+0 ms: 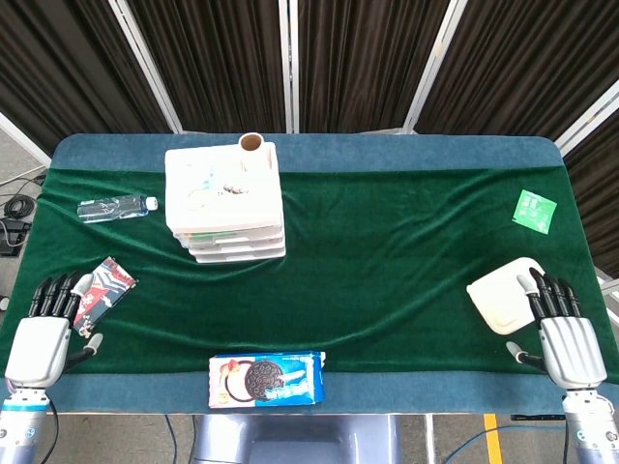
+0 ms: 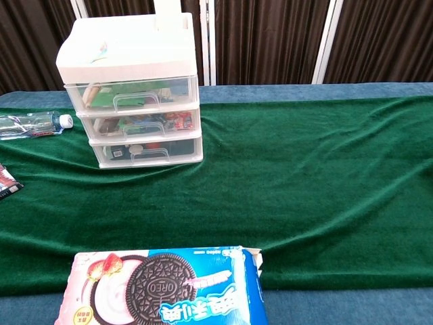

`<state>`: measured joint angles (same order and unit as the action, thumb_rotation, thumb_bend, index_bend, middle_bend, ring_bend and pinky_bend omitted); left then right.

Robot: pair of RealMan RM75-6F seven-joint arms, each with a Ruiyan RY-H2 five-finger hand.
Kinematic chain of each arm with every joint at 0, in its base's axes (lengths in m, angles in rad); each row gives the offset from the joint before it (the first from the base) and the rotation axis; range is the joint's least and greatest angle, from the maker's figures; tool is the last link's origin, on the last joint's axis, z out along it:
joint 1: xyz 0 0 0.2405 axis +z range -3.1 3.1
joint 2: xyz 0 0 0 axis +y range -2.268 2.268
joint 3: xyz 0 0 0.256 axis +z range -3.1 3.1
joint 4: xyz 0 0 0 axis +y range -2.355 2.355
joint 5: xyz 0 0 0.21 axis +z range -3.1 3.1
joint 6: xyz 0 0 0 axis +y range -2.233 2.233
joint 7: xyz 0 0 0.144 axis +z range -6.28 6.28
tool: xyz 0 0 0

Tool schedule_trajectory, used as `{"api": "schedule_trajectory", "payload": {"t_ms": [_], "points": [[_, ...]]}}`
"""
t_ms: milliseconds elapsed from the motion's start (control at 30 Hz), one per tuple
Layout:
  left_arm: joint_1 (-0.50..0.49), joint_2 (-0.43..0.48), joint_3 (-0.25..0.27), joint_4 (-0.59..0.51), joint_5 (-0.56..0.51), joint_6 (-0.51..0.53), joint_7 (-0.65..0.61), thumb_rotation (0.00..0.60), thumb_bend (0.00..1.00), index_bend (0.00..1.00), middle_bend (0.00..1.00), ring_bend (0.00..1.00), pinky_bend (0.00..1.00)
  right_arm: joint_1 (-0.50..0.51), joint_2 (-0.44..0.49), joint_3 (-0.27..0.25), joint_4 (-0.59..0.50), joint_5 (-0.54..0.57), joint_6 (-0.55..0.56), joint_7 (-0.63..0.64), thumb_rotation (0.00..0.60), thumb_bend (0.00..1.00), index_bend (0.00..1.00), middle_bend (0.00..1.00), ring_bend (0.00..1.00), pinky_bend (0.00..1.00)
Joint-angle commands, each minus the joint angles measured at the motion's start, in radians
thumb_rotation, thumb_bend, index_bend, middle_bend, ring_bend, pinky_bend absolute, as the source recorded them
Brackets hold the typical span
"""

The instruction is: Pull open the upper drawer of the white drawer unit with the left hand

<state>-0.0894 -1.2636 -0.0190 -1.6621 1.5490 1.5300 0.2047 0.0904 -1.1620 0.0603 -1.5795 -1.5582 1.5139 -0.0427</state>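
Our left hand (image 1: pixel 41 338) hovers flat at seven o'clock, fingers extended toward twelve, holding nothing; our right hand (image 1: pixel 569 333) mirrors it at five o'clock.

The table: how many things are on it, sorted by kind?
Drawer units: 1, white drawer unit
Bottles: 1, water bottle
Snack packs: 2, Oreo box, red packet
Green sachets: 1
White dishes: 1
Cardboard tubes: 1
Total: 7

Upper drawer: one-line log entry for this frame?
upper drawer: closed | left hand: open, near table edge, far from unit | right hand: open, idle
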Motion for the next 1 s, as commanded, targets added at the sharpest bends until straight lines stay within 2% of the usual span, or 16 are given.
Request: {"api": "schedule_trajectory", "payload": {"t_ms": [33, 100, 133, 233, 333, 533, 600, 800, 1000], "points": [[-0.015, -0.008, -0.017, -0.016, 0.005, -0.004, -0.034, 0.600, 0.33, 0.00, 0.48, 0.36, 0.38, -0.001, 0.001, -0.002, 0.002, 0.001, -0.002, 0.002, 0.600, 0.02, 0.01, 0.00, 0.00, 0.00], [-0.035, -0.009, -0.021, -0.037, 0.008, -0.032, -0.086, 0.600, 0.39, 0.00, 0.66, 0.52, 0.49, -0.002, 0.002, -0.003, 0.001, 0.001, -0.001, 0.005, 0.600, 0.02, 0.01, 0.00, 0.00, 0.00], [-0.045, -0.007, -0.019, -0.050, 0.008, -0.053, -0.114, 0.600, 0.43, 0.00, 0.72, 0.57, 0.52, -0.003, 0.003, -0.003, 0.000, 0.000, 0.000, 0.006, 0.600, 0.02, 0.01, 0.00, 0.00, 0.00], [-0.099, 0.018, -0.015, -0.108, -0.007, -0.166, -0.265, 0.600, 0.55, 0.00, 0.80, 0.65, 0.59, -0.003, 0.005, -0.002, -0.003, -0.005, 0.005, 0.009, 0.600, 0.02, 0.01, 0.00, 0.00, 0.00], [-0.151, 0.027, -0.027, -0.144, -0.036, -0.262, -0.405, 0.600, 0.62, 0.00, 0.83, 0.69, 0.63, -0.003, 0.005, -0.002, -0.004, -0.004, 0.005, 0.010, 0.600, 0.02, 0.01, 0.00, 0.00, 0.00], [-0.263, 0.038, -0.067, -0.187, -0.131, -0.473, -0.596, 0.600, 0.64, 0.00, 0.85, 0.71, 0.67, -0.003, 0.010, -0.002, -0.006, -0.001, 0.001, 0.023, 0.600, 0.02, 0.01, 0.00, 0.00, 0.00], [-0.315, 0.015, -0.112, -0.199, -0.192, -0.547, -0.678, 0.600, 0.66, 0.00, 0.86, 0.72, 0.68, -0.005, 0.016, -0.001, -0.009, -0.002, 0.006, 0.036, 0.600, 0.02, 0.01, 0.00, 0.00, 0.00], [-0.384, -0.046, -0.174, -0.175, -0.306, -0.611, -0.692, 0.600, 0.75, 0.00, 0.87, 0.73, 0.69, -0.006, 0.025, 0.000, -0.009, -0.001, 0.007, 0.063, 0.600, 0.02, 0.01, 0.00, 0.00, 0.00], [-0.434, -0.113, -0.203, -0.142, -0.417, -0.652, -0.652, 0.600, 0.75, 0.00, 0.87, 0.73, 0.69, -0.003, 0.029, 0.001, -0.005, 0.003, -0.001, 0.082, 0.600, 0.02, 0.01, 0.00, 0.00, 0.00]]}}
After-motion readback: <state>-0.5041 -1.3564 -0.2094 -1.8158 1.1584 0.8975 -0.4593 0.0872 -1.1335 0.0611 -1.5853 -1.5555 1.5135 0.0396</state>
